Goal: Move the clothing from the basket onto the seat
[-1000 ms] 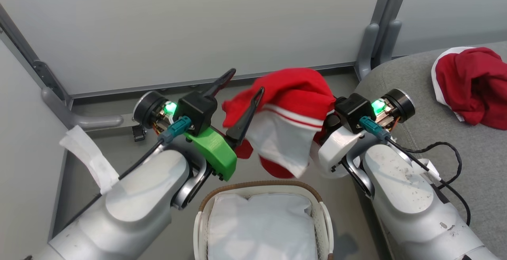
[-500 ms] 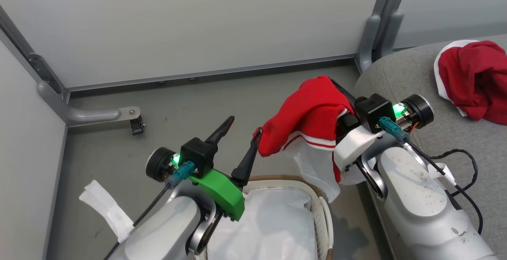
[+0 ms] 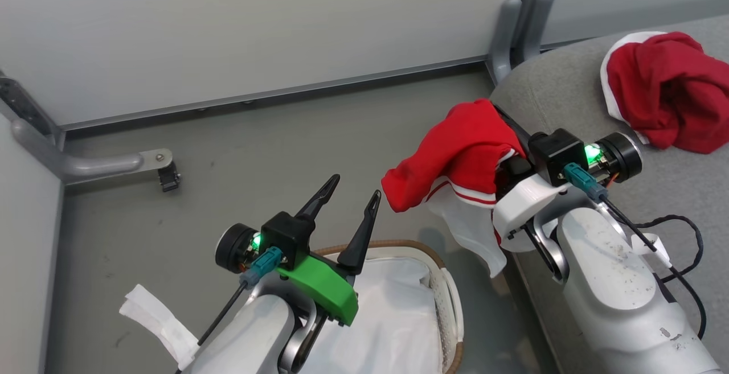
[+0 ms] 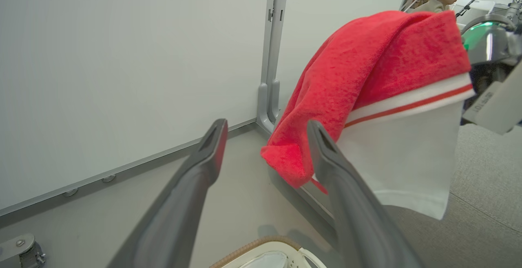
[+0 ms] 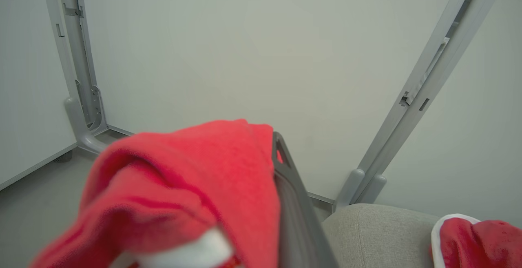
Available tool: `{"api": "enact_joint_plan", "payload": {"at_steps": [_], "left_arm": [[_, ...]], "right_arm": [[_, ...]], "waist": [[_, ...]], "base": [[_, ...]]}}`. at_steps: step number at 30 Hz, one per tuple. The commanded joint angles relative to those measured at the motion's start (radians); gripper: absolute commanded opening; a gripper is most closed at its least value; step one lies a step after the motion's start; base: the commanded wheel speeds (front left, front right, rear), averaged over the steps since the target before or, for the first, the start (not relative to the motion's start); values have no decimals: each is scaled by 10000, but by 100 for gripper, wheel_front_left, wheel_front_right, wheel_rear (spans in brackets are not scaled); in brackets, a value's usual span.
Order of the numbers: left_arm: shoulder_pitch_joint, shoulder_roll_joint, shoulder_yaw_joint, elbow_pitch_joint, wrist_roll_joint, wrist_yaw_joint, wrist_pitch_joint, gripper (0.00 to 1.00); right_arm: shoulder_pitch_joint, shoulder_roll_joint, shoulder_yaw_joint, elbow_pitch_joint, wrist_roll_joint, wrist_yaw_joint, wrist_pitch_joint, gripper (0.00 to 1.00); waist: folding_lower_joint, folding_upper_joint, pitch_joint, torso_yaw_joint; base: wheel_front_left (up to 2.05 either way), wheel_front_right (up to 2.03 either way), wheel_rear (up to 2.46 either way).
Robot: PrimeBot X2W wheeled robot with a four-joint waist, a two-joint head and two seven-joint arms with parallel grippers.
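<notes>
Seat [image 3: 547,95]: a large grey upholstered surface at the robot's right. One red garment [image 3: 660,89] is noted lying crumpled on it, back from the front edge.

Basket [image 3: 450,300]: set on the floor just beside the seat front, with a white sheet [image 3: 393,317] seen inside.

Held garment [image 3: 461,146]: draped over the right gripper [image 3: 504,119], which is clamped on a bunched red fold. It is suspended over the floor between basket and seat edge, with the striped band and white panel hanging below.

Left gripper [image 3: 354,187]: jaws spread wide with nothing between them. It is positioned above the basket rim, near the garment's drooping red corner but apart from it.

Handling, as judged: the fabric is taken to be light, limp and plush. Sagging and swinging are expected, but neither breakage nor much slipping. A pinch is best taken on a bunched fold or the doubled striped band. The single thin white layer is considered a poorer hold, since it could slide out.
</notes>
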Motion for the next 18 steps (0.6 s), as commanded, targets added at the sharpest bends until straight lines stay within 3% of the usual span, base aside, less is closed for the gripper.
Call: {"api": "enact_joint_plan", "payload": {"at_steps": [1,11,18], "left_arm": [[89,-52,145,-20,193,-106,6,100],[-512,-301,431,419,1130,-530,5,100],[-892,-415,359,774,1450,-749,5,100]], "right_arm": [[-42,-34,-102,-97,-37,-13,-2,0],[-251,-38,-813,-531,-155,-13,-2,0],[-181,8,-1231,-752,-225,-14,-2,0]], "waist": [[0,0,423,-651],[0,0,1693,-2627],[0,0,2348,-3323]], "base": [[0,0,0],[0,0,0],[0,0,0]]}}
